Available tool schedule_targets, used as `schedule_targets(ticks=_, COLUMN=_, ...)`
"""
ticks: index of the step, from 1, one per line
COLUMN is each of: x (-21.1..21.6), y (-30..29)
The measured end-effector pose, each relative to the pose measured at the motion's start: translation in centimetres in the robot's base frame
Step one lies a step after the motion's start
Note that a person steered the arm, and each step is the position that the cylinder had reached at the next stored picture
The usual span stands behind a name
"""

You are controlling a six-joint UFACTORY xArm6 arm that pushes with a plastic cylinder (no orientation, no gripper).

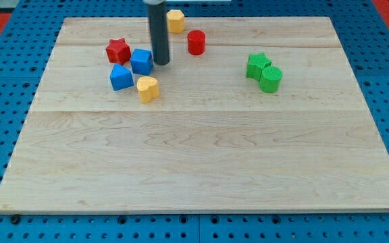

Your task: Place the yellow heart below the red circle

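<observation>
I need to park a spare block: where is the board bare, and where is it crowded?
Bare: the whole bottom half, below the yellow heart, and the gap between the red circle and the green blocks. Crowded: top left, where my tip stands beside the blue cube.

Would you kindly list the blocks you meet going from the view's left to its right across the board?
Red star → blue cube → yellow hexagon → red circle → green star → green cylinder. The other blue block and the yellow heart overlap these horizontally, so I omit them.
</observation>
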State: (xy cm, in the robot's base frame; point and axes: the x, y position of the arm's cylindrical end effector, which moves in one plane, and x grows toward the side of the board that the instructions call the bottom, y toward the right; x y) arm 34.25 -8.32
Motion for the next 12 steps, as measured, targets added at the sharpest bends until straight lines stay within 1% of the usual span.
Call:
schedule_targets(ticks=1, x=3.7, y=-0.6)
schedule_targets(ticks=2, x=0.4, y=0.5)
schedule_targets(ticks=3, x=-0.7, y=1.2)
schedule_targets(ticks=4, x=-6.0, y=3.1)
schedule_targets(ticks=5, x=-4.2, y=-1.4)
schedule_targets(ticks=6, x=1.0, y=-1.9)
schedule_targets(ticks=7, x=3.0, y=-3.5)
schedule_targets(ticks=9, x=-3.9, y=-1.8)
schedule_targets(ticks=10, x=1.3, y=-5.2)
schedule_targets(ticks=11, x=5.5, y=-8.4)
schedule_targets(ticks=12, x=6.4, y=-8.4)
